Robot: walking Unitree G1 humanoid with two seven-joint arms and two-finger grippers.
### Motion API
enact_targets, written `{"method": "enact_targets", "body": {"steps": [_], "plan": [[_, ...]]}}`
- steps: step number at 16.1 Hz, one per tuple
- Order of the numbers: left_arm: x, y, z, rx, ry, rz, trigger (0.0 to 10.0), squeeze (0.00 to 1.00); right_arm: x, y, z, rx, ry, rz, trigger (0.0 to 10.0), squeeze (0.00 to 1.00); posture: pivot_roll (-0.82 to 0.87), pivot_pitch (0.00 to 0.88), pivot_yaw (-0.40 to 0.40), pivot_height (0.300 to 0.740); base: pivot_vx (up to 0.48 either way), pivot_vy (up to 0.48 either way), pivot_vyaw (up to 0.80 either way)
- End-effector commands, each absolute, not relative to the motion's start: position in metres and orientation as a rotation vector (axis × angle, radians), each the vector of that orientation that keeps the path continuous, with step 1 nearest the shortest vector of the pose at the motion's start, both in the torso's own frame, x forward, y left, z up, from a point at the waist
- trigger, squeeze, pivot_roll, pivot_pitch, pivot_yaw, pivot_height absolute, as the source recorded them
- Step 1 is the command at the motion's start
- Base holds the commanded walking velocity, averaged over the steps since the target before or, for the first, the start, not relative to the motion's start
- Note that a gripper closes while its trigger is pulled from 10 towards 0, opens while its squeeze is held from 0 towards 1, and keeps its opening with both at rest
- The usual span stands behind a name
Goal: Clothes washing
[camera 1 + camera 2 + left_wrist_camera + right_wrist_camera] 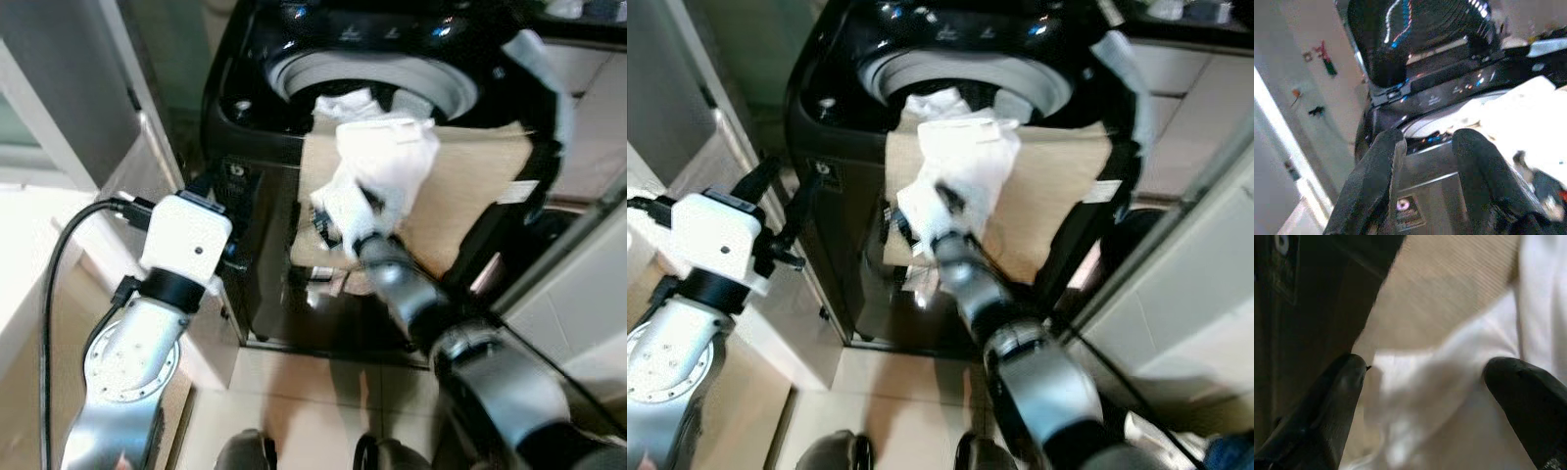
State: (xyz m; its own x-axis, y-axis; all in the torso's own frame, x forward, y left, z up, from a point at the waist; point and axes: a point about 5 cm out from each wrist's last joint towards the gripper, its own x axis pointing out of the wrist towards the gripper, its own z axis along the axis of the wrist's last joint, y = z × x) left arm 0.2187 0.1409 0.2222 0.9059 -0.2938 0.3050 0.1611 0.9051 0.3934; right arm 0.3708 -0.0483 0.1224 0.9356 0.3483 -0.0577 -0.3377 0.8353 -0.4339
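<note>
Loading goes best if the right gripper [1425, 396], fingers spread wide around the white garment [377, 166] draped over the washing machine [255, 127] rim (atop a tan cloth [470, 186]), closes firmly before lifting it into the drum; the left gripper [1425, 161] hovers open nearby.

Head views are evenly lit and moderately bright, soft overall. Specular glare spots sit on the glossy black top-loading washing machine [294, 59] around its control panel. The crumpled white cloth [377, 162] is overexposed, with its folds washed out. The silver right forearm [470, 362] is smeared and out of focus close to the lens. Left wrist view is dim and hazy, with coloured reflections streaking the glossy black raised lid [1415, 34]. Right wrist view is blurred throughout; the tan ribbed fabric [1449, 289] is soft, the left side in deep shadow.
</note>
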Motion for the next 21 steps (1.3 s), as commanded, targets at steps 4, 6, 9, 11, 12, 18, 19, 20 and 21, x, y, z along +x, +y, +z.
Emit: {"method": "enact_targets", "body": {"steps": [4,6,9,11,12,18,19,20,21], "plan": [[0.209,0.141,0.222,0.376,-0.337,-0.217,10.0,0.0,0.399,-0.052,0.184,-0.59,-0.168,0.231,10.0,0.0,0.29,0.196,-0.033,0.74,0.0,0.0,0.0],[0.211,0.139,0.221,0.372,-0.338,-0.216,10.0,0.0,0.406,-0.05,0.216,-0.602,-0.254,0.202,10.0,0.0,0.28,0.183,-0.039,0.74,0.0,0.0,0.0],[0.219,0.135,0.222,0.36,-0.357,-0.21,10.0,0.0,0.411,-0.048,0.272,-0.579,-0.437,0.154,10.0,0.0,0.25,0.152,-0.051,0.74,0.0,0.0,0.0],[0.225,0.132,0.223,0.352,-0.373,-0.21,10.0,0.0,0.41,-0.045,0.305,-0.575,-0.552,0.142,10.0,0.0,0.23,0.131,-0.054,0.74,0.0,0.0,0.0],[0.227,0.131,0.224,0.35,-0.379,-0.212,10.0,0.0,0.41,-0.045,0.312,-0.586,-0.577,0.134,10.0,0.0,0.22,0.125,-0.056,0.74,0.0,0.0,0.0],[0.242,0.123,0.224,0.331,-0.406,-0.214,10.0,0.0,0.41,-0.07,0.309,-0.446,-0.615,0.08,10.0,0.0,0.15,0.096,-0.07,0.74,0.0,0.0,0.0],[0.244,0.122,0.22,0.328,-0.397,-0.222,10.0,0.0,0.41,-0.082,0.286,-0.332,-0.556,0.051,10.0,0.0,0.14,0.097,-0.068,0.74,0.0,0.0,0.0],[0.245,0.121,0.218,0.331,-0.392,-0.23,10.0,0.0,0.408,-0.091,0.264,-0.247,-0.504,0.026,10.0,0.0,0.13,0.1,-0.061,0.74,0.0,0.0,0.0],[0.245,0.121,0.218,0.329,-0.39,-0.236,10.0,0.0,0.403,-0.092,0.236,-0.181,-0.452,0.031,10.0,0.0,0.12,0.105,-0.044,0.74,0.0,0.0,0.0]]}}
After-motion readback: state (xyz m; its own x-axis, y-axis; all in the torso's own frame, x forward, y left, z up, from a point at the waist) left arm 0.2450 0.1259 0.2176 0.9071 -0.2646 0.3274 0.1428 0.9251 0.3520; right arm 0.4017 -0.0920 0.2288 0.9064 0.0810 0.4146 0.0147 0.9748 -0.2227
